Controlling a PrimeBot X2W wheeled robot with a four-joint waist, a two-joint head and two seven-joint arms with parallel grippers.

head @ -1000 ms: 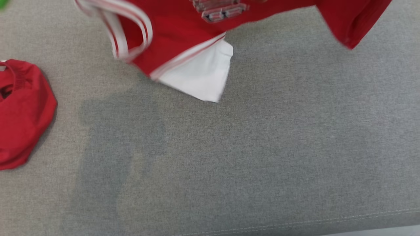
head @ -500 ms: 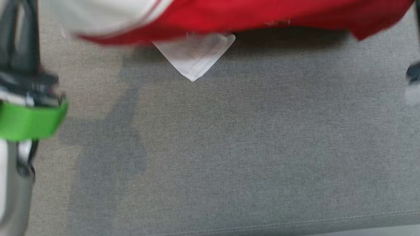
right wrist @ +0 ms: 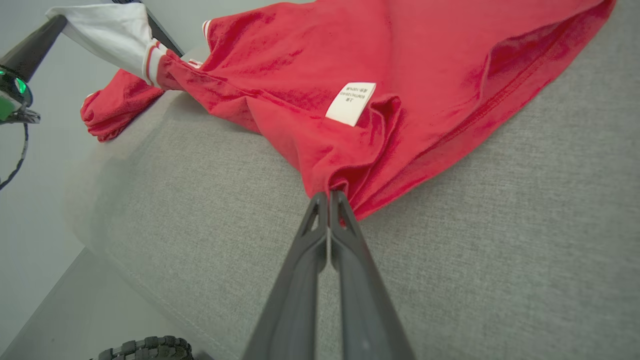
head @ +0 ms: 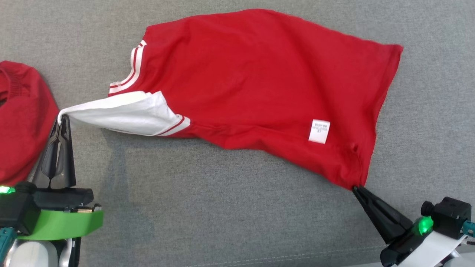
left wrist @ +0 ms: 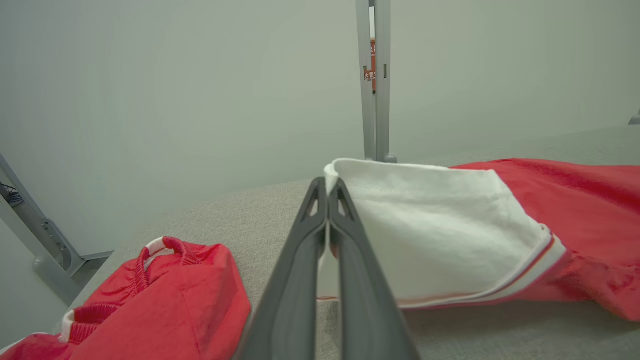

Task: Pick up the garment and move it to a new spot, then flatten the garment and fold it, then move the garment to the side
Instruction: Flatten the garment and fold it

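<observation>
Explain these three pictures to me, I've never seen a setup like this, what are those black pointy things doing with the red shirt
This is a two-armed robot working over a grey fabric surface. The wide picture comes from a camera on its head, looking down. The other two come from cameras on its wrists, each looking forward from that arm. The black pointed things are its grippers. The left gripper is shut on the white sleeve of a red shirt, and the right gripper is shut on the shirt's hem corner. The shirt is spread between them, with a white label showing. A second red garment lies bunched at the left.
</observation>
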